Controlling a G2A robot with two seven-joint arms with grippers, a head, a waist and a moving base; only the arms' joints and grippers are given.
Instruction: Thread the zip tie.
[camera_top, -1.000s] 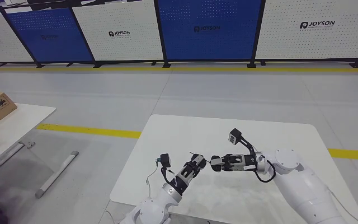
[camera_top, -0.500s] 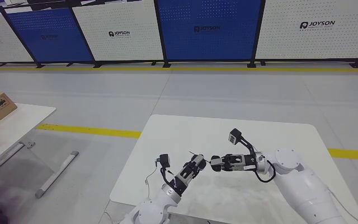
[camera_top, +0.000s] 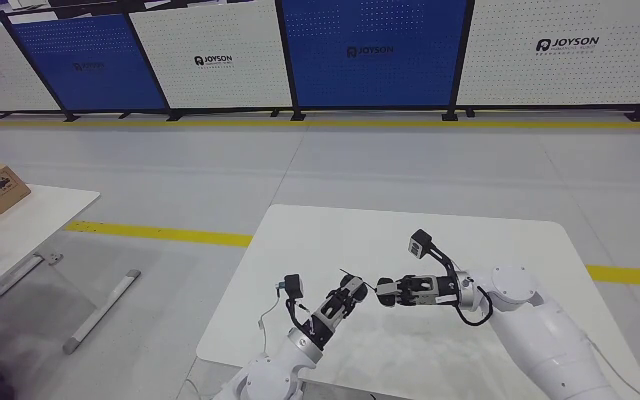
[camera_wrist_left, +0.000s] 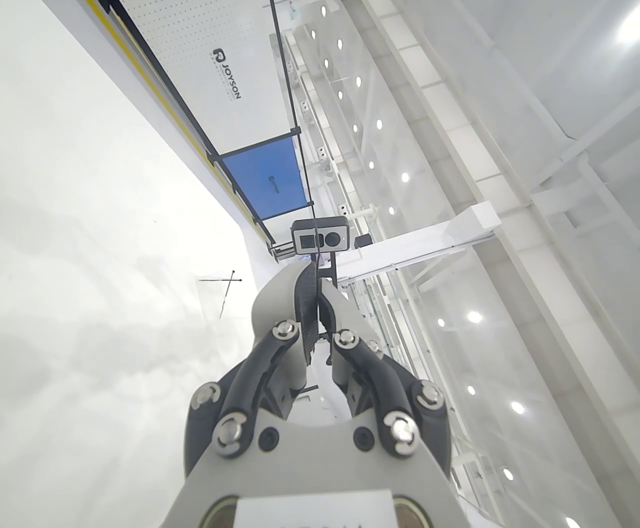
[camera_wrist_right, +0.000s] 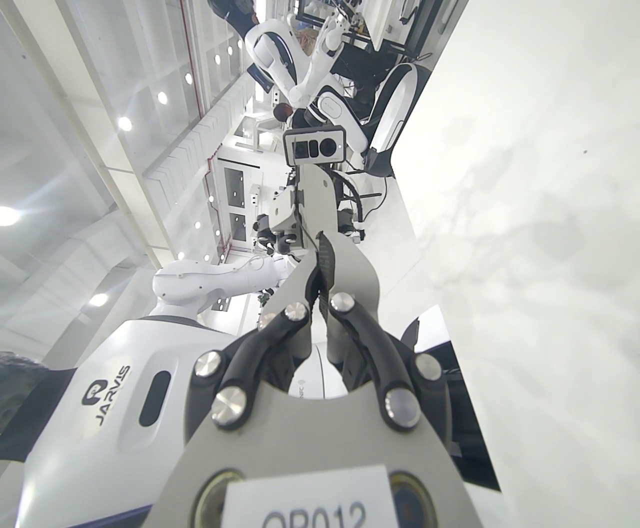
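White tabletop (camera_top: 400, 240) spreads across the lower half of the top view, with grey floor, a yellow floor line (camera_top: 160, 234) and blue and white pegboard panels (camera_top: 370, 50) beyond it. At the lower middle of that view the two arms meet almost tip to tip over the table.

The left gripper (camera_wrist_left: 315, 295) has its fingers pinched together on the zip tie (camera_wrist_left: 317, 257), a thin black strap that runs out past the fingertips toward the other arm's wrist camera. Facing it, just beside it, the right gripper (camera_wrist_right: 317, 260) is likewise closed down on a thin black strap.

By this showing, pickup and alignment look done: each arm appears to hold one end, and the ends are brought close together. Whether the tail has entered the head is too small to tell. Feeding it through and pulling it snug seems to remain.

Thin dark crossed lines (camera_wrist_left: 227, 290) lie on the table beyond the left gripper; shadows or spare ties, it cannot be told.
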